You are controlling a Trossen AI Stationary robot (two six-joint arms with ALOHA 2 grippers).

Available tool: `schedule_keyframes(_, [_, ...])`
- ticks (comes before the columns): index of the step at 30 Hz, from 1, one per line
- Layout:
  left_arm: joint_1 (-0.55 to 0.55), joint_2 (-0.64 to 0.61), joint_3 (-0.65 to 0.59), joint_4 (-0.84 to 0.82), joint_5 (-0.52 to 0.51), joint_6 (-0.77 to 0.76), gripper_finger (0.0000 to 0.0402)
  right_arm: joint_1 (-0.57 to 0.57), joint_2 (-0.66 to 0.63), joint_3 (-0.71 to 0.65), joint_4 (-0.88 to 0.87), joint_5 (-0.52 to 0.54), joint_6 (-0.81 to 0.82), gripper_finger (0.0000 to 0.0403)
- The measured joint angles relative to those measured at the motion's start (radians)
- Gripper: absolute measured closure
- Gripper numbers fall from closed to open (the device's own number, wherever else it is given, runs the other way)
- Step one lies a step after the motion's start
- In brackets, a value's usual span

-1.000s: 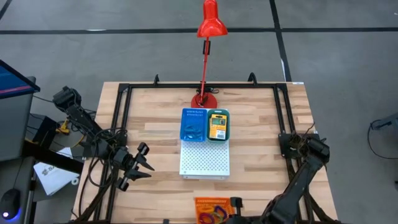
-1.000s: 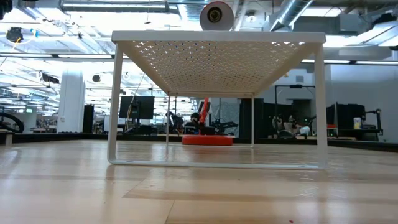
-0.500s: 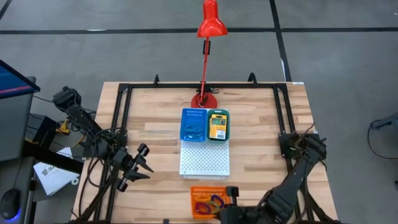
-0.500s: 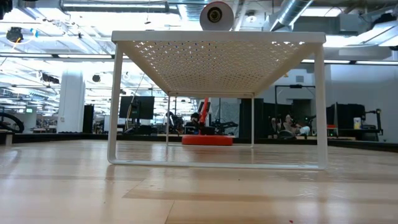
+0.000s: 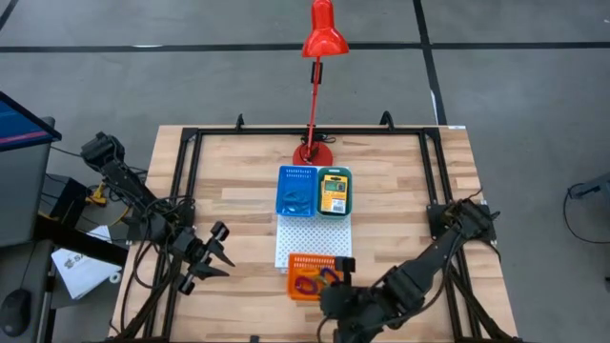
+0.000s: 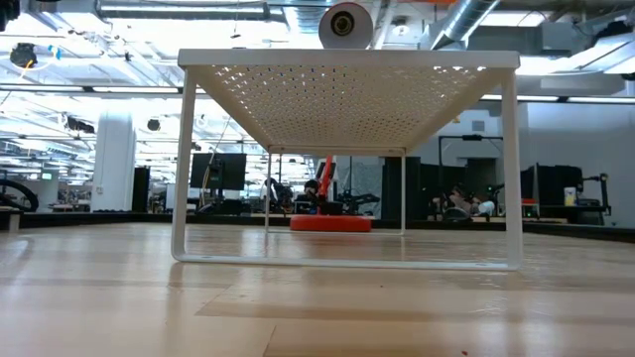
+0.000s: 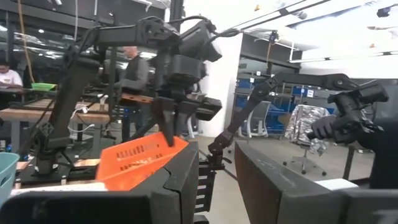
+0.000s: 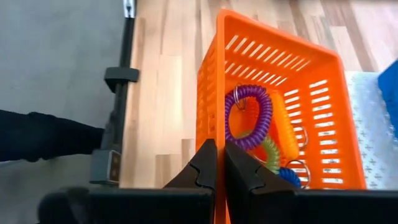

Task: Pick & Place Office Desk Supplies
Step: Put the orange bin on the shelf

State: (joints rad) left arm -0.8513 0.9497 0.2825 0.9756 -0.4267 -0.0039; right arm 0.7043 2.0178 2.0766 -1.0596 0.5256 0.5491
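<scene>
Because its rim is pinched by the right gripper [image 8: 216, 163], the orange tray [image 5: 315, 274] is held tilted over the white perforated board [image 5: 315, 240], presumably for placement there. Spread fingers are kept by the left gripper [image 5: 212, 257] at the table's [image 5: 400, 181] left side, nothing being held.

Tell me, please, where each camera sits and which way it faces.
High: above, looking down; both arms, orange tray, white board.
Low: at table height, looking under the board; no arm.
Left wrist: past its own fingers toward the right gripper holding the tray.
Right wrist: down its shut gripper on the tray's wall.
Shared: the tray.
</scene>
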Motion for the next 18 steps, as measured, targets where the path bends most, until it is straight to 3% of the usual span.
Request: schedule_keyframes(18, [0.000, 0.000, 0.000, -0.002, 0.015, 0.007, 0.0303, -0.039, 0.000, -0.059, -0.069, 0.063, -0.041, 0.0398])
